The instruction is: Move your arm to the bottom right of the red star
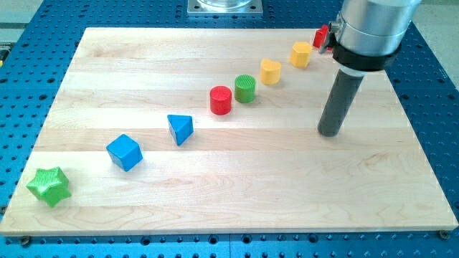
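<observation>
Red plastic, small and stiff, the red star (320, 36) looks light and likely to skid on the smooth wooden surface (237, 193) at the slightest nudge, though this task calls for no contact, only a stop at its bottom right. It sits at the surface's top right edge, just right of the yellow block (302, 54), mostly hidden behind the arm (373, 29), so its points' direction and any long axis cannot be told. My tip (329, 133), a bare rod end effector with nothing to open and holding nothing, stands well below the star, slightly to its right.
</observation>
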### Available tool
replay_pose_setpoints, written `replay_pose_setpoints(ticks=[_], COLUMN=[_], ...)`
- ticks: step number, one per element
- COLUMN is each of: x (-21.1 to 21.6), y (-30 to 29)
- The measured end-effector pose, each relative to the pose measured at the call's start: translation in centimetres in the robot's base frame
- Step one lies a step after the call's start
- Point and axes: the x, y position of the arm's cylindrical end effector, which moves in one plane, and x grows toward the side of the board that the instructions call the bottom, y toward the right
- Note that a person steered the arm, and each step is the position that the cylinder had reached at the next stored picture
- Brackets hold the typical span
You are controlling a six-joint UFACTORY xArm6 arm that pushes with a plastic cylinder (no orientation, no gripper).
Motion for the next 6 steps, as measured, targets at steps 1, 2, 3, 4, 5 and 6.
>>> replay_pose_setpoints(ticks=[1, 2, 3, 4, 5, 6], x=[-2.4, -2.5, -7.4, -11.5, -17.5, -19.1], y=[-0.9, -5.7, -1.1, 6.3, 7.6, 7.6])
